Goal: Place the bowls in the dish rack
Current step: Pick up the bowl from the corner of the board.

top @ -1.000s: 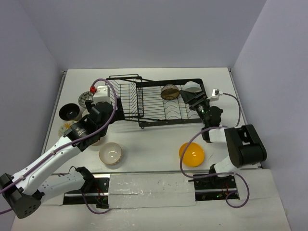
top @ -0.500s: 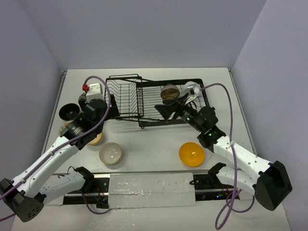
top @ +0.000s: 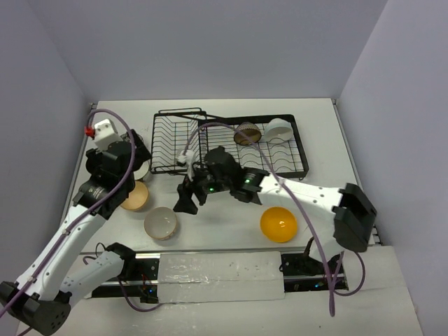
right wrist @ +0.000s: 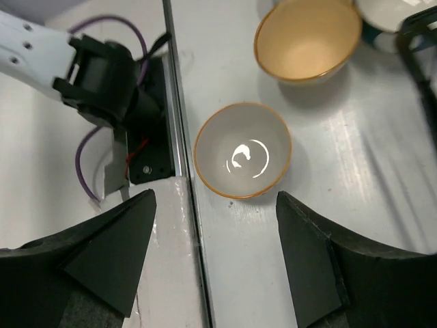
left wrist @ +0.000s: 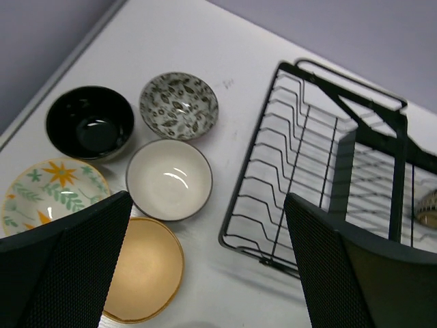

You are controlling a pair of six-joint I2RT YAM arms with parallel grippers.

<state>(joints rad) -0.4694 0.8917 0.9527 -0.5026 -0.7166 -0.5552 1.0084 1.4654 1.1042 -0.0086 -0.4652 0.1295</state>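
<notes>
The black wire dish rack (top: 231, 143) stands at the back, with a brown bowl (top: 246, 133) and a white bowl (top: 280, 128) in it. A whitish bowl with an orange rim (right wrist: 242, 150) sits on the table just ahead of my right gripper (right wrist: 215, 266), which is open and empty and hovers above the table (top: 183, 199). My left gripper (left wrist: 205, 260) is open and empty over a cluster of bowls: black (left wrist: 89, 123), leaf-patterned grey (left wrist: 179, 104), white (left wrist: 168, 179), tan (left wrist: 143, 270) and floral (left wrist: 48, 195). An orange-yellow bowl (top: 278, 224) lies at the front right.
The rack's left edge (left wrist: 273, 205) lies just right of the bowl cluster. The left arm's base and cables (right wrist: 102, 68) and the taped front rail (top: 217, 269) border the whitish bowl. The side wall runs close to the black bowl.
My right arm has swung from the rack's right end across to the left, over the table by the whitish bowl. My left arm has drawn back left, away from the rack.
</notes>
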